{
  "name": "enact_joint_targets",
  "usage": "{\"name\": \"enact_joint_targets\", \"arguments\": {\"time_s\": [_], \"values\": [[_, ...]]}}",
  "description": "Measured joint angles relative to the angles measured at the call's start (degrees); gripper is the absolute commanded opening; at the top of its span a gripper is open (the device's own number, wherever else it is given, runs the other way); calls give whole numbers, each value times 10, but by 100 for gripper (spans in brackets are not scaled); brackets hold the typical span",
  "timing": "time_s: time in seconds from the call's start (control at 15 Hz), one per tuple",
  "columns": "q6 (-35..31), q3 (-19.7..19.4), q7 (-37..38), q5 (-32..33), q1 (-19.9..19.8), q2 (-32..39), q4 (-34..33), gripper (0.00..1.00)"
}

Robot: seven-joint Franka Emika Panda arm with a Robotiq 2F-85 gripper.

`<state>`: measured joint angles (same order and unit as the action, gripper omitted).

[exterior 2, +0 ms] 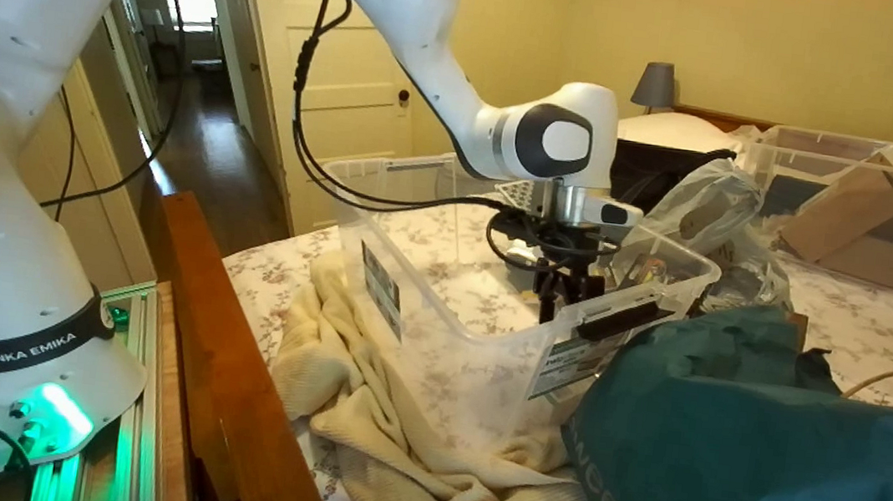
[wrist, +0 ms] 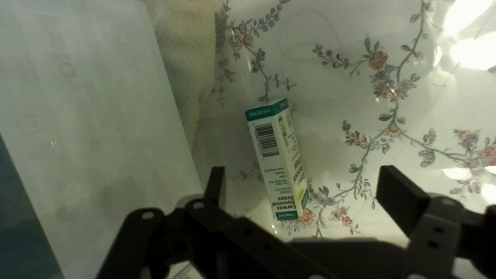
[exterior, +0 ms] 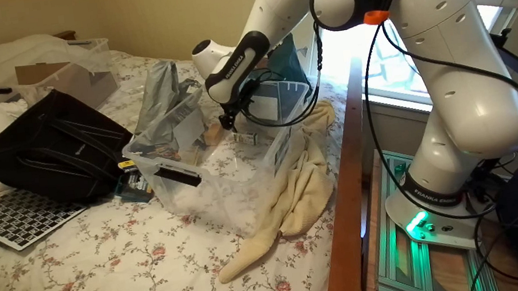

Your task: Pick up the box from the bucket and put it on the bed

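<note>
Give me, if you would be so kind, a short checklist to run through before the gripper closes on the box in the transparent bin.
1. Gripper open: ok, its jaws stand well apart in the wrist view.
2. Box in sight: ok, it lies uncovered in the transparent bin.
3. Box centred in the opening: not ok, it shows nearer the finger at the left of the wrist view.
4. Gripper low enough to grasp: not ok, its fingers are still well above the box.
5. Bed in view for placing: ok, its floral cover shows beside the bin in an exterior view.

Claw [exterior 2: 569, 305] pointing down inside clear bucket [exterior 2: 483, 372] on floral bed [exterior 2: 266, 280], cream blanket [exterior 2: 347, 382] alongside, teal bag [exterior 2: 750, 462] just beside
</note>
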<state>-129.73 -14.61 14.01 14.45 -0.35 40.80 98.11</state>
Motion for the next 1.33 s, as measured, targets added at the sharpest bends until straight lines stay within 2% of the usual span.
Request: {"name": "enact_joint_targets", "arguments": {"time_s": [0.6,1.27,1.33], "values": [[-20,-1,69,1,3,51,-20,100],[-106,-21,85,1,2,130,-72,100],[-113,-21,86,1,2,136,-76,97]]}}
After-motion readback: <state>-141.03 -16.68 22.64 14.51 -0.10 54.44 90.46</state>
